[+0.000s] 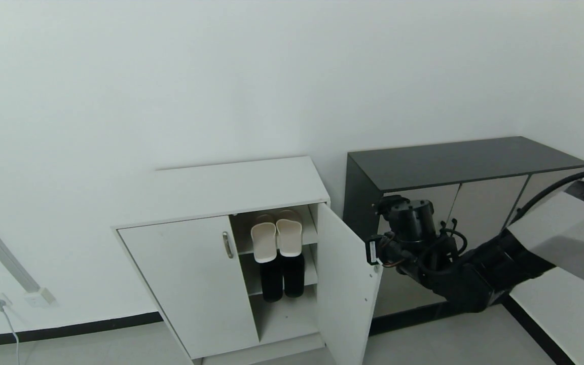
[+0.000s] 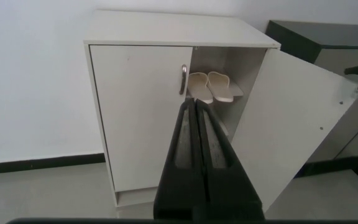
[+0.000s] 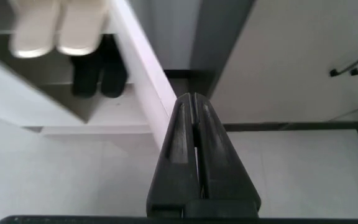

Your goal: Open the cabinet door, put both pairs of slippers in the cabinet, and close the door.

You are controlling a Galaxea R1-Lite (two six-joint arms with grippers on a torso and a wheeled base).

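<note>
Right, starting at the left: the white two-door shoe cabinet (image 1: 231, 187) has its left door (image 1: 185, 284) shut, and the small metal handle (image 1: 227, 245) sits at that door's inner edge. Both pairs look stowed, with the cream slippers (image 1: 277, 241) on the upper shelf and the black slippers (image 1: 282, 276) on the shelf below, toes hanging out over the edges. Next comes the open right door (image 1: 345, 284), swung well out, so closing it is the job left. The right end effector (image 3: 195, 99) is at that door's outer side. I'd push flat and slow, well out from the hinge, following the arc so the tips don't slide off. From the head camera the panel covers those tips, while the right wrist view supplies them: fingers pressed together, just beside the door, contact uncertain. The left wrist view adds the left end effector (image 2: 196, 106), likewise pressed together, holding nothing, facing the cabinet front. Farthest right stands a dark grey cabinet (image 1: 454, 162).
</note>
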